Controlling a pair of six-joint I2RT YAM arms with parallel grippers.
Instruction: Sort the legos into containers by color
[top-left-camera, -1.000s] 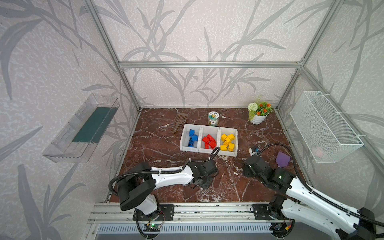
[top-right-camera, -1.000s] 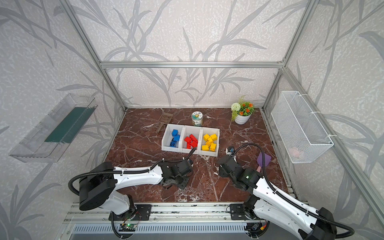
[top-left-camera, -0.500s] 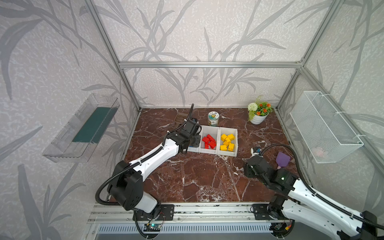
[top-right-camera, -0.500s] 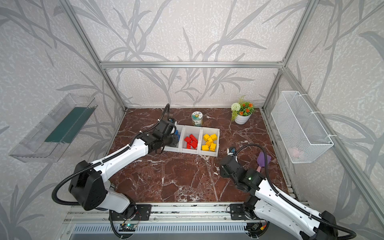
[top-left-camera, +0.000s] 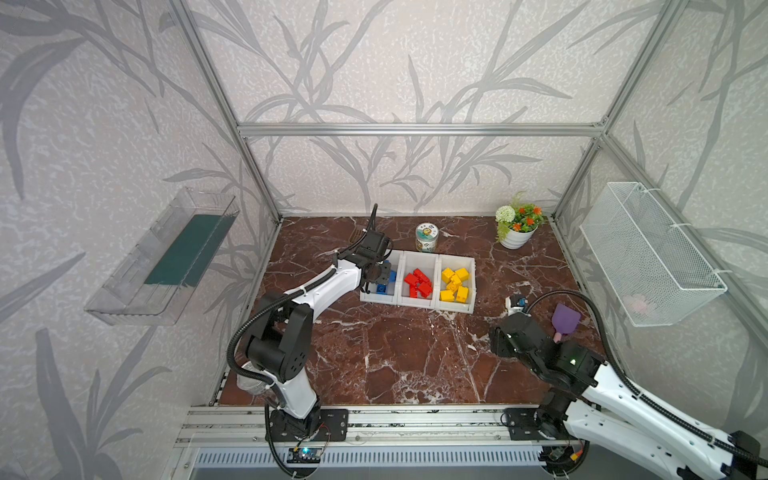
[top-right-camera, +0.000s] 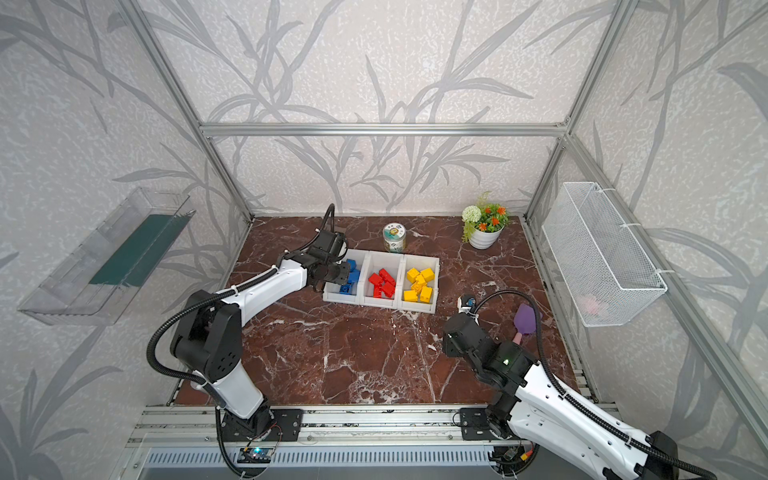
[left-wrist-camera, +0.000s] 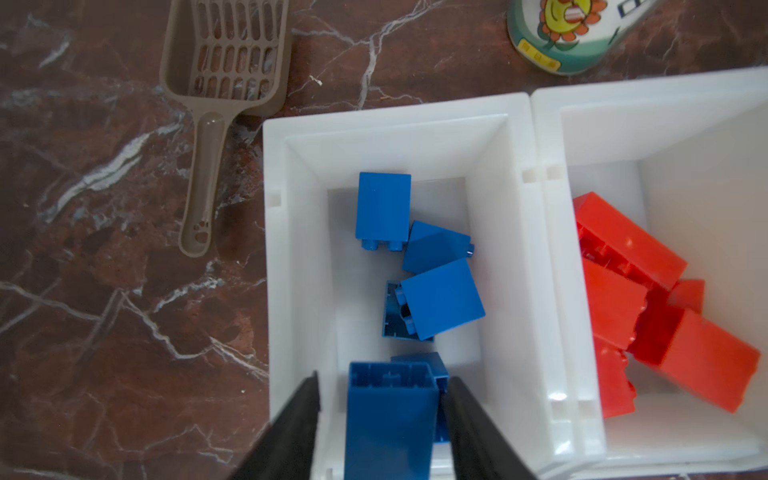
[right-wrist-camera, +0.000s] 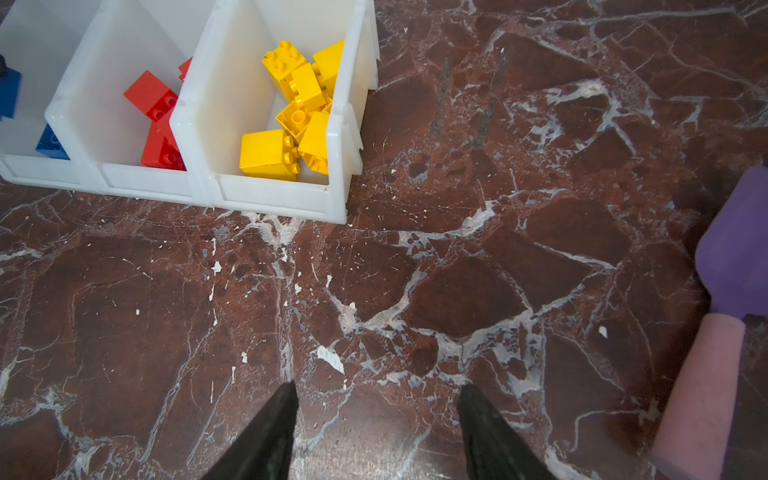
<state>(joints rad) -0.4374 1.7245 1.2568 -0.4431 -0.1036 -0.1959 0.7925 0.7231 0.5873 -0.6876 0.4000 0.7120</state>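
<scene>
Blue lego (left-wrist-camera: 388, 419), parted left tool (left-wrist-camera: 383, 376), at bin (left-wrist-camera: 395, 112) rim

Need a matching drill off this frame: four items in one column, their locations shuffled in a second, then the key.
Things:
1. blue legos
2. red legos
3. yellow legos
4. tan scoop

Places:
A. middle bin
B. marble tabletop, outside the bins
C. bin under the left pincer (left pincer)
D. end bin nearest the flower pot (flower pot)

Pairs: 1-C, 2-A, 3-D, 4-B.
</scene>
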